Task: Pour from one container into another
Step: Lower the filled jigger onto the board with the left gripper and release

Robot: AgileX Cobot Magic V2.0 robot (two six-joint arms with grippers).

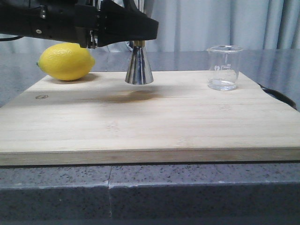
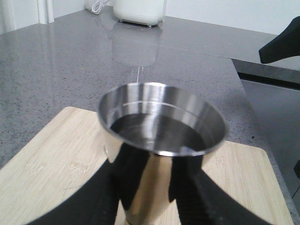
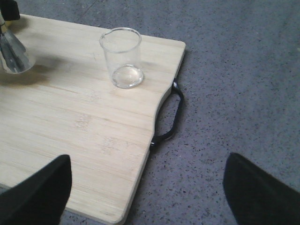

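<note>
The left gripper [image 2: 152, 197], closed on the shiny steel hourglass jigger [image 1: 138, 65], holds it lifted; the right gripper [image 3: 145, 197] gapes empty and the left next must set the jigger down on the board.

Left arm [image 1: 70, 21]: matte black housing, blocky, small silver screws, thin black cable. Right gripper [image 3: 145, 187]: black, rounded fingers [image 3: 40, 192].

Evenly and softly lit from above; faint shadow under jigger [image 1: 139, 67] on cutting board [image 1: 150, 117]; blurred close up at left wrist.
</note>
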